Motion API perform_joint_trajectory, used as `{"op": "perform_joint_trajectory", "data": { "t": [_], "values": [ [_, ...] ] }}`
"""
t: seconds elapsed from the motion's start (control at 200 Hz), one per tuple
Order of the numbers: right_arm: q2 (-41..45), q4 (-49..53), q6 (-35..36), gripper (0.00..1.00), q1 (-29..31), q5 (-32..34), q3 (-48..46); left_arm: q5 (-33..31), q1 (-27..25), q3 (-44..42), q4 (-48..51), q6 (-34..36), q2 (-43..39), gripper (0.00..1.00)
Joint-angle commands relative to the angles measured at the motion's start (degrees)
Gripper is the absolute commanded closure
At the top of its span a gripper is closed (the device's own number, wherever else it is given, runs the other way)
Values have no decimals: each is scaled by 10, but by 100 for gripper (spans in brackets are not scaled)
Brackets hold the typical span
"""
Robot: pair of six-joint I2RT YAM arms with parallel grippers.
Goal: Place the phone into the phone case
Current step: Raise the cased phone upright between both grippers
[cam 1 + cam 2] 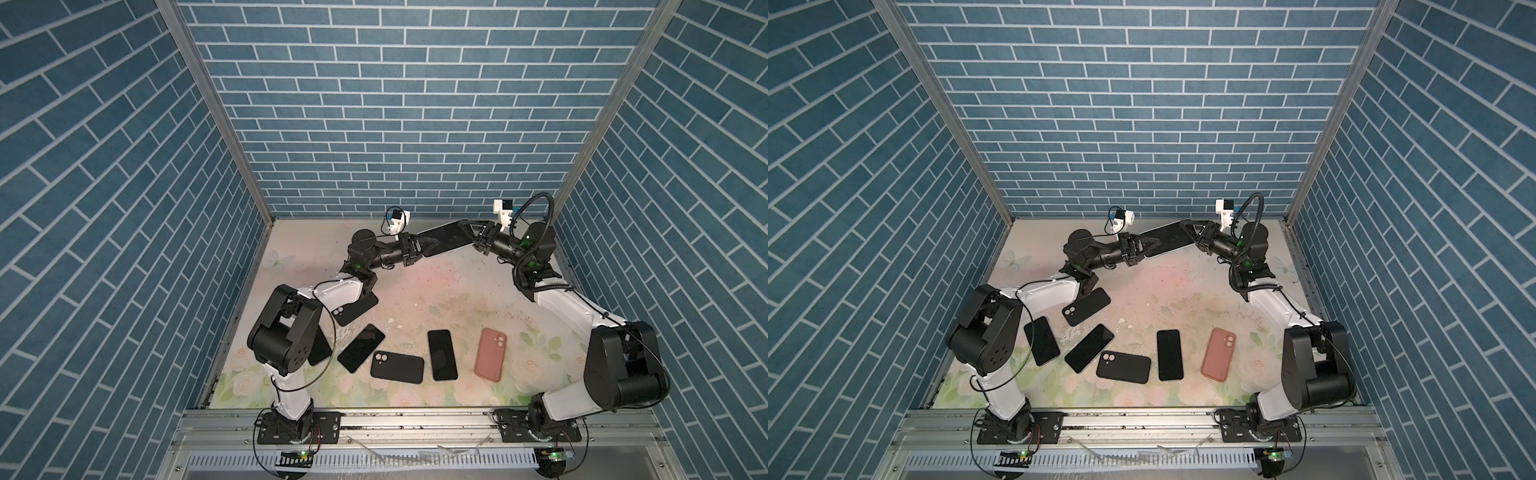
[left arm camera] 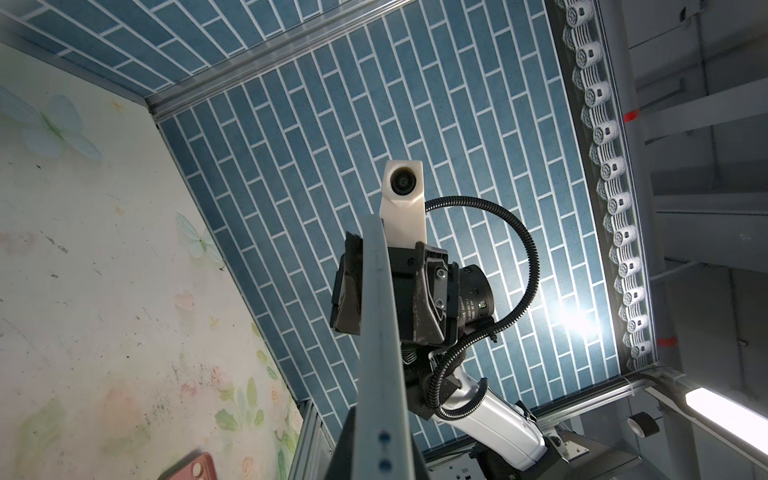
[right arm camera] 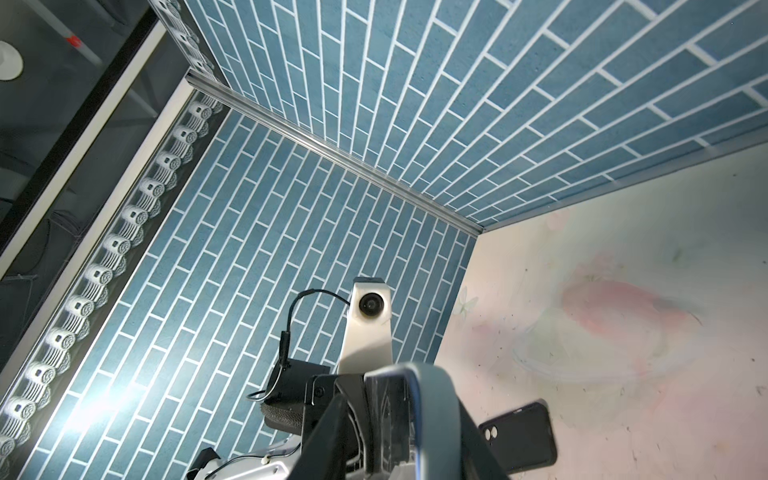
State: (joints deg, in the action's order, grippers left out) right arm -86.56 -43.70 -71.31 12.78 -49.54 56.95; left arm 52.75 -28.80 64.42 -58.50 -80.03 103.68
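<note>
1. One phone (image 1: 446, 239) hangs in the air close to the back wall (image 1: 415, 124), clear of the table (image 1: 436, 291). It bridges the gap between the two grippers and lies roughly level, dark face up in both top views.
2. The left gripper (image 1: 428, 244) pinches the end of the phone on its own side; in the left wrist view the phone's grey edge runs straight out from between its jaws. The right gripper (image 1: 467, 232) brackets the opposite end, but its jaws stand loose around it.
3. This looks like a hand-over or re-grip in mid-air.
   - One pinch must be firm before the other lets go.
   - The releasing gripper should back off along the phone's length, not sideways.
   - The phone should be kept level, since a slick slab held by one end will tend to droop or twist.
4. No case lies under the phone.
   - The pink phone case (image 1: 490, 354) rests open side up near the table's front, well apart from the phone.
   - A black case (image 1: 397, 367) lies mid-front, and a second black case (image 1: 353, 308) sits partly under the left arm (image 1: 1042, 297). Both also lie open side up.
   - Whichever case is chosen needs no turning over. All of them look empty.
5. Several things could get in the way.
   - A black phone (image 1: 1088, 348) lies just beside the mid-front case.
   - Another phone (image 1: 1170, 355) lies between that case and the pink one.
   - A third phone (image 1: 1041, 340) lies by the left arm's lower links.
   - The front of the table is crowded, so the descent needs a clean lane, and the left arm overhangs the second black case.
</note>
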Motion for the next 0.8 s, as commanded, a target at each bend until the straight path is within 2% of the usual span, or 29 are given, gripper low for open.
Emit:
{"op": "perform_joint_trajectory", "data": {
  "t": [0.0,0.16,0.375,0.54,0.795],
  "values": [
    [-23,-78,-37,62,-5,-19,38,6,-3,7,-56,-18,0,91],
    [-53,-70,-38,63,-5,-31,69,8,-3,8,-44,-15,-5,91],
    [-68,-51,-27,86,-4,-32,72,6,-3,5,-28,-6,-5,91],
    [-57,5,15,100,-5,-33,68,7,-3,8,-16,6,-7,91],
    [-26,149,119,100,-5,-25,76,11,-3,7,6,26,-15,92]
  ]
}}
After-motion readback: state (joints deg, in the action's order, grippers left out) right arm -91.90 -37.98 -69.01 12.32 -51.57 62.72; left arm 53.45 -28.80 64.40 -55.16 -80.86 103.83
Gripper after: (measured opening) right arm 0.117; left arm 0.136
